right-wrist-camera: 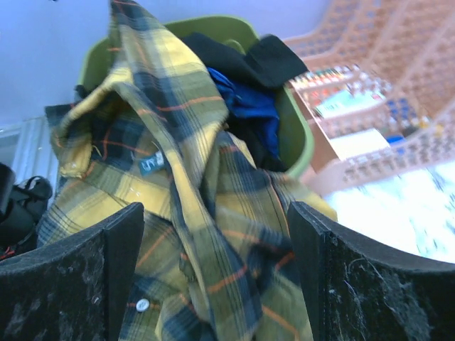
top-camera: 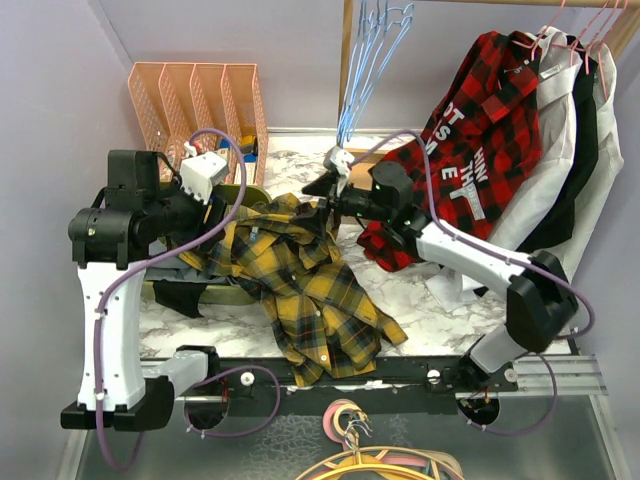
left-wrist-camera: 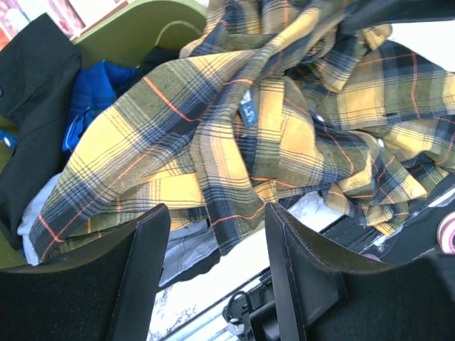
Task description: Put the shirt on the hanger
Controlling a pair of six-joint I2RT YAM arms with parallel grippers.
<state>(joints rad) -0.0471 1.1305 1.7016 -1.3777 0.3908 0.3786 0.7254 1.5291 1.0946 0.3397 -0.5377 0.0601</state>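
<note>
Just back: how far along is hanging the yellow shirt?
Done: little; the shirt lies crumpled on the table. In hand: left end effector and right end effector open beside it, gripping nothing. Left: fetch a blue hanger from the rail, thread it.

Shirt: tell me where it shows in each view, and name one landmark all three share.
Top external: shirt heaped at centre, between the two arms.
Left wrist: shirt fills the middle and right.
Right wrist: shirt runs from the top down through the centre.
Shared landmark: green bin, bordering the shirt.
</note>
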